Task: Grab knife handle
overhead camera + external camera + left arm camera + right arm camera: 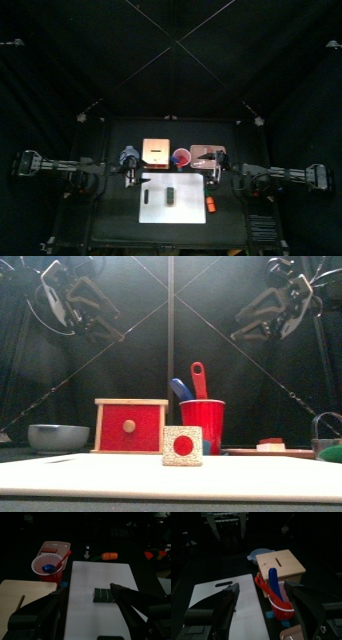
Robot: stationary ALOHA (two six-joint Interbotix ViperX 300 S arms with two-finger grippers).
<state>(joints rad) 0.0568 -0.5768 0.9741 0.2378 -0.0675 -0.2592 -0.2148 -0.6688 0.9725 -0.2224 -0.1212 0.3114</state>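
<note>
Spread wide on both sides is how I read the pincers: the left pincer (87, 591) hangs with its two black jaws well apart above the white rectangular cutting mat (100, 569), pinching nothing, and the right pincer (262, 587) stands just as open, also empty, looking down on the red plastic cup (278, 607). From the front view I see both arms raised in the upper corners of the frame, clear of everything on the table. A small dark block (102, 595) sits on the mat between the left jaws in the left wrist view. The cup stands at centre frame in the front view, holding a red-handled utensil (199, 378) and a blue utensil (179, 389), with a wooden box with a red face (130, 426) just to its left and a grey bowl (58, 437) farther left. As for the knife, I cannot make it out for certain; a thin dark slot is cut in the top of the wooden box (30, 592) at the lower left of the left wrist view, apart from both pincers.
</note>
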